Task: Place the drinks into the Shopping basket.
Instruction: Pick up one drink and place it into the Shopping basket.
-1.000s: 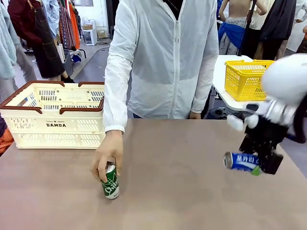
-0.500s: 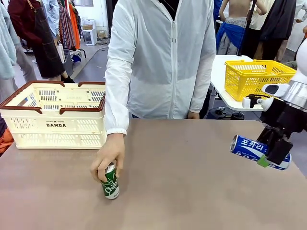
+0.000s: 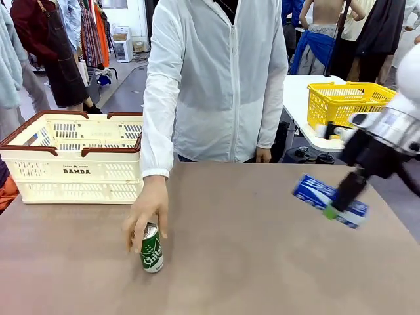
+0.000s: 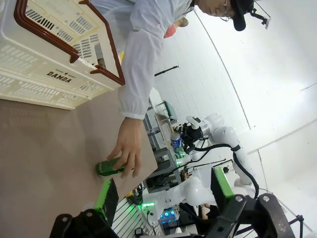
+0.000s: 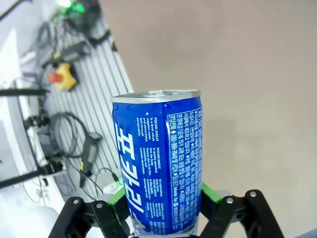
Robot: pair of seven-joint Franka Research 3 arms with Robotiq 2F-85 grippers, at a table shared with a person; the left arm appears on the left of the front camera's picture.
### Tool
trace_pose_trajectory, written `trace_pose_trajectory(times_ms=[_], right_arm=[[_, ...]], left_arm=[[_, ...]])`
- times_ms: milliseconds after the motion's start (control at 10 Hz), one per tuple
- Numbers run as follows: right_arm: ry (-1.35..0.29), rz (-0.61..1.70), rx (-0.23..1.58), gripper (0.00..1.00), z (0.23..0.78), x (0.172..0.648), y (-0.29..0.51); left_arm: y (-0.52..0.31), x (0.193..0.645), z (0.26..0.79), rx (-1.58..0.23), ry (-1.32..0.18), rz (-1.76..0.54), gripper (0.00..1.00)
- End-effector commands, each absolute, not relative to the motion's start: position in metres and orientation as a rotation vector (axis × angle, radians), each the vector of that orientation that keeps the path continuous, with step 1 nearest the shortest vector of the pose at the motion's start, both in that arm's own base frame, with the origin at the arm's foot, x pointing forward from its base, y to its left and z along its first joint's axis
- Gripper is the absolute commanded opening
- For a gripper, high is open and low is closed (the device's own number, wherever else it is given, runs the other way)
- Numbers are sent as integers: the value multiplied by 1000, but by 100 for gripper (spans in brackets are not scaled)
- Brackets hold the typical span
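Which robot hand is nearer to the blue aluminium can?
Right. The right hand grips the blue aluminium can; the open left hand is far from it.

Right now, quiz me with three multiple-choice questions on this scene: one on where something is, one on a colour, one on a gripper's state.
1. Where is the green can relative to the Shopping basket?
A) inside it
B) on the table, outside it
C) on its rim

2. What colour is the drink in the right gripper?
A) red
B) blue
C) green

3. How is the left gripper?
A) shut on a can
B) shut on a handle
C) open, empty

Answers:
1 B, it stands on the table under the person's hand.
2 B, it is blue with white lettering.
3 C, its green pads stand wide apart with nothing between.
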State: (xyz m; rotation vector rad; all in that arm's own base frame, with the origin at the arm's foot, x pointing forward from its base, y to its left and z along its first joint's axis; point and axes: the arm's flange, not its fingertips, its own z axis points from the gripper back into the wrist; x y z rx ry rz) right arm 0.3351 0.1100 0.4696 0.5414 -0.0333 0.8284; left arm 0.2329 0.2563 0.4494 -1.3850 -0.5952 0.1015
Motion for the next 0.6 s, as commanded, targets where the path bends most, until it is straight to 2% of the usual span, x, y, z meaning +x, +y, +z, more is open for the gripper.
trace_pose_trajectory(times_ms=[0,100,200,500], right_arm=[[-94,567,555,0,449,363,211],[-88,580,517,0,430,379,249],[-104,531,515,0,428,384,254],[-113,296,470,0,460,330,138]], left_arm=[[258,233,452,-1400,-625,85,100],[258,233,452,-1400,-625,85,100],[258,233,452,-1400,-625,85,100],[258,233,452,-1400,-625,85,100]])
